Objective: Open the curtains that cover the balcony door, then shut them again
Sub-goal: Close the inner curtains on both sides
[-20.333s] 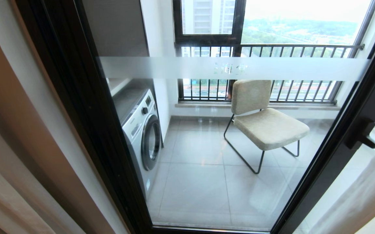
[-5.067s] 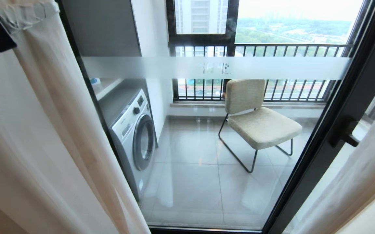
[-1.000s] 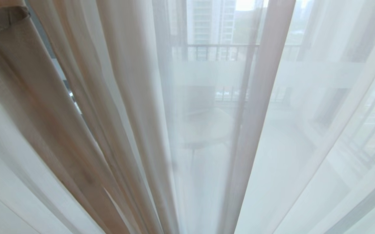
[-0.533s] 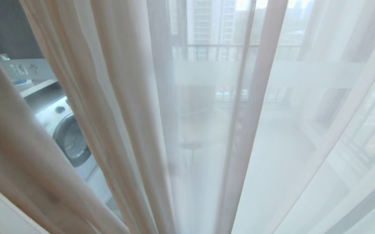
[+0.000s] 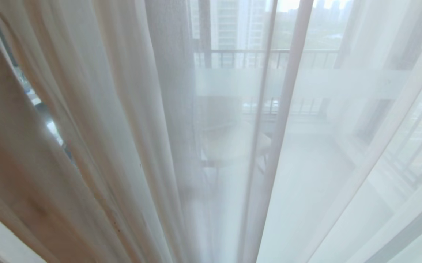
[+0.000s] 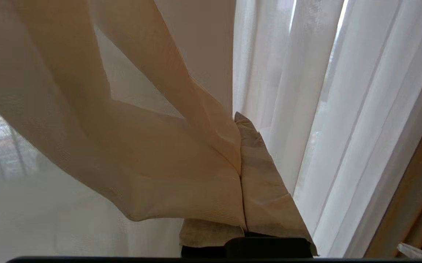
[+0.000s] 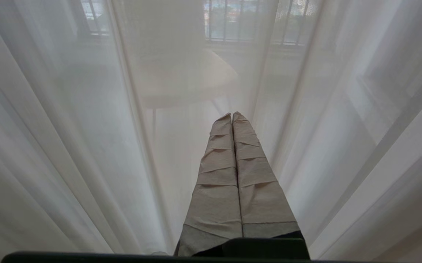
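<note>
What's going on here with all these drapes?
A robot is drawing curtains across a glass balcony door. Its left gripper is shut on a fold of the thick cream-beige woven curtain. The thin white see-through sheer hangs over most of the glass, with a chair showing faintly through it. The right gripper is shut, holding nothing, pointing at the sheer.

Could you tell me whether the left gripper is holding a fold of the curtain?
Yes, the left gripper is shut on a fold of the cream curtain, pinched between its fingers.
</note>
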